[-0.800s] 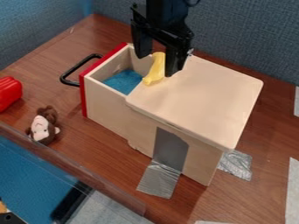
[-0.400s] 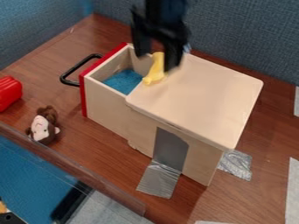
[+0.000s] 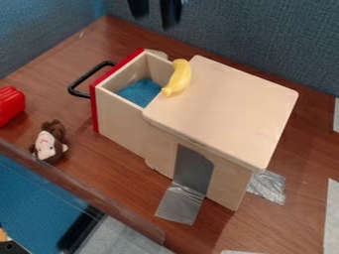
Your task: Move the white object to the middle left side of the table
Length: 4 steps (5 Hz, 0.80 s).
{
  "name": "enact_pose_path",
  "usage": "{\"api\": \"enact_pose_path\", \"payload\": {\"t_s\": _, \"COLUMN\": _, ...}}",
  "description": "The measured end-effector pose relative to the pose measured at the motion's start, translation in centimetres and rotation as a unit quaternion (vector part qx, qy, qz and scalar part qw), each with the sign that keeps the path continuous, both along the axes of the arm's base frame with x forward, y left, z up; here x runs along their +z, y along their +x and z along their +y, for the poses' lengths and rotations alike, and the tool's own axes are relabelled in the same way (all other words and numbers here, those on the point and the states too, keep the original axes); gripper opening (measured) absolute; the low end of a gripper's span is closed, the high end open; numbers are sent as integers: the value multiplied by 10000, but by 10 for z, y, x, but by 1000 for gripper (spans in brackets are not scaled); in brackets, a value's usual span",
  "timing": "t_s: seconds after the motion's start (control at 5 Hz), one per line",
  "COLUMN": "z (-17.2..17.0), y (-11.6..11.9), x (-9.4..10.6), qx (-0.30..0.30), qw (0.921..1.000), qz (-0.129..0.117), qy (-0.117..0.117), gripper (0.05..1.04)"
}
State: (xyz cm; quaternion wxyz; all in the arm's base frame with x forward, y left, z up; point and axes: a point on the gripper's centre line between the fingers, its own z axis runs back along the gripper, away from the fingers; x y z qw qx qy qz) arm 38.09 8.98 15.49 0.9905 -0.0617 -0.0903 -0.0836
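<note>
One pale object [image 3: 157,53], perhaps the white one, peeks from behind the drawer [image 3: 120,119]; probably stiff, so pinch its rim. End effector [image 3: 155,19] spread.

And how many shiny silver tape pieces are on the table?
2. One piece is at the foot of the wooden box, below its gray patch; another piece is right of its nearest corner. More may hide behind it.

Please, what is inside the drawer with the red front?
Inside the drawer, blue material is visible. Whatever lies farther in, under the wooden top, is covered and cannot be seen.
</note>
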Motion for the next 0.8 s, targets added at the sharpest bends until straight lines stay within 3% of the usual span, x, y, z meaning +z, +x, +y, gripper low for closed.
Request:
{"api": "enact_pose_path", "payload": {"t_s": 0.2, "z": 24, "y": 31, "x": -3, "qx": -489, "qw": 9985, "qz": -94, "qy": 214, "gripper": 999}}
{"api": "enact_pose_path", "payload": {"t_s": 0.4, "z": 43, "y": 58, "x": -21, "qx": -715, "qw": 9957, "qz": -122, "qy": 584, "gripper": 998}}
{"api": "enact_pose_path", "payload": {"t_s": 0.6, "z": 50, "y": 75, "x": -45, "qx": -1157, "qw": 9904, "qz": -209, "qy": 728, "gripper": 999}}
{"api": "enact_pose_path", "payload": {"t_s": 0.8, "z": 45, "y": 81, "x": -69, "qx": -1799, "qw": 9817, "qz": -296, "qy": 559, "gripper": 999}}
